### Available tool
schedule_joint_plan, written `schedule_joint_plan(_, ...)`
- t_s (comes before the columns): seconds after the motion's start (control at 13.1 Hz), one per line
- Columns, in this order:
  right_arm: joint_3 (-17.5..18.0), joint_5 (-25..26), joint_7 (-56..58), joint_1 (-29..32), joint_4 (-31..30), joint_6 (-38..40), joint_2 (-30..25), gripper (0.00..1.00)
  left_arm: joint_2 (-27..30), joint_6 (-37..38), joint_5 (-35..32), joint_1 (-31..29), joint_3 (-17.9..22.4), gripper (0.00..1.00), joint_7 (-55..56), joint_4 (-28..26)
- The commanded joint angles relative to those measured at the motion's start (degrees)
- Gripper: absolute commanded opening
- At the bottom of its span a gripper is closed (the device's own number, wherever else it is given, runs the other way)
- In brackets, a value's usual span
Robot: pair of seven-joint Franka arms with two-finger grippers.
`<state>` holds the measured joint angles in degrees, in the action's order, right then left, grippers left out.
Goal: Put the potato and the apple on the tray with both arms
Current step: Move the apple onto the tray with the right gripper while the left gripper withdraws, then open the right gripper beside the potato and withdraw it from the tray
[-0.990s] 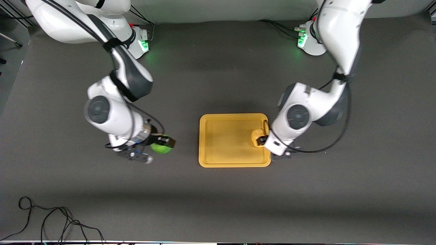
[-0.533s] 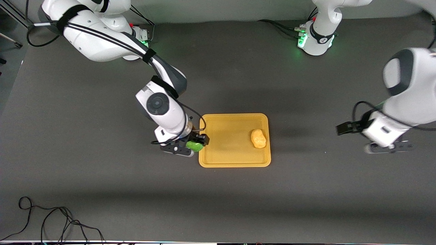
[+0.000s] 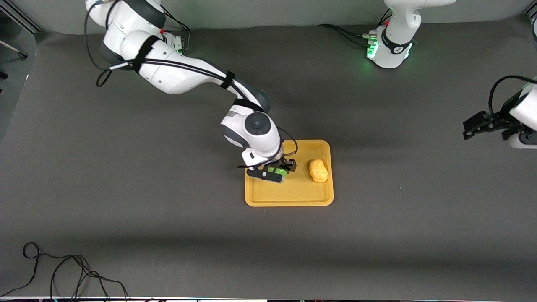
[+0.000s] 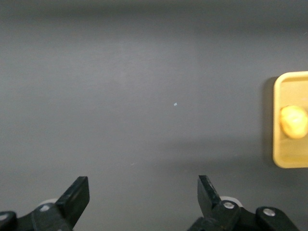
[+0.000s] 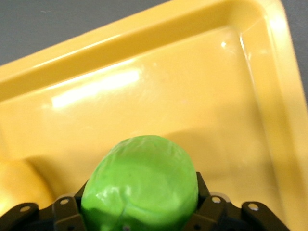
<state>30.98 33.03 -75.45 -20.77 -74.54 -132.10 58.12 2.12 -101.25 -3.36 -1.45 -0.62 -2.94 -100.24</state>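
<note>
The yellow-orange tray (image 3: 289, 193) lies in the middle of the table. The lumpy yellow potato (image 3: 318, 170) rests on it, toward the left arm's end. My right gripper (image 3: 277, 171) is shut on the green apple (image 3: 277, 170) and holds it low over the tray's middle, beside the potato. In the right wrist view the apple (image 5: 142, 185) sits between the fingers over the tray floor (image 5: 144, 96), with the potato (image 5: 17, 187) at the edge. My left gripper (image 3: 472, 127) is open and empty, up over bare table at the left arm's end. Its wrist view shows open fingers (image 4: 77, 197), the tray (image 4: 279, 144) and the potato (image 4: 293, 121).
A dark grey mat (image 3: 168, 235) covers the table. A loose black cable (image 3: 63, 272) lies at the near corner toward the right arm's end. The arm bases (image 3: 388, 48) glow green at the back.
My right gripper has carried the apple from over bare table to over the tray's middle. My left arm has drawn back farther toward its end of the table.
</note>
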Motion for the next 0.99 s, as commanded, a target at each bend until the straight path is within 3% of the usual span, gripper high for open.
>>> schedule_joint_plan(0.0,-0.7,1.8,-1.3,-0.6,3.2,0.9,2.4,0.3,1.1,-0.3,-2.0,0.2,-0.3,1.0,-0.7,-2.0)
schedule_joint_plan(0.08,-0.7,1.7,-1.3,-0.6,3.2,1.0,2.4,0.36,1.0,-0.2,-2.0,0.3,-0.3,1.0,-0.7,-2.1)
schedule_joint_plan(0.15,-0.8,1.6,-1.3,-0.6,3.2,1.0,2.5,0.59,1.0,0.1,-2.0,0.5,-0.3,1.0,-0.6,-2.1)
schedule_joint_plan(0.23,-0.8,1.6,-1.3,-0.5,3.2,0.9,2.5,0.99,1.0,0.1,-2.0,0.5,-0.3,1.0,-0.6,-2.3)
schedule_joint_plan(0.46,-0.8,1.2,-1.0,0.1,3.8,2.1,1.5,1.0,1.0,0.1,-2.0,0.4,-0.3,1.0,-0.7,-2.5)
schedule_joint_plan(0.61,-0.1,1.2,-0.3,0.5,5.8,10.8,-1.1,1.0,1.0,-0.2,-2.0,0.4,-0.3,1.0,-0.7,-2.9)
schedule_joint_plan(0.84,7.6,0.4,4.6,7.0,5.6,19.7,-6.5,1.0,1.1,-0.1,-2.0,0.4,-0.3,1.0,-0.7,-3.1)
schedule_joint_plan(0.91,9.6,-3.1,5.6,10.4,5.8,22.1,-7.8,1.0,1.1,-0.1,-2.0,0.4,-0.3,1.0,-0.7,-3.2)
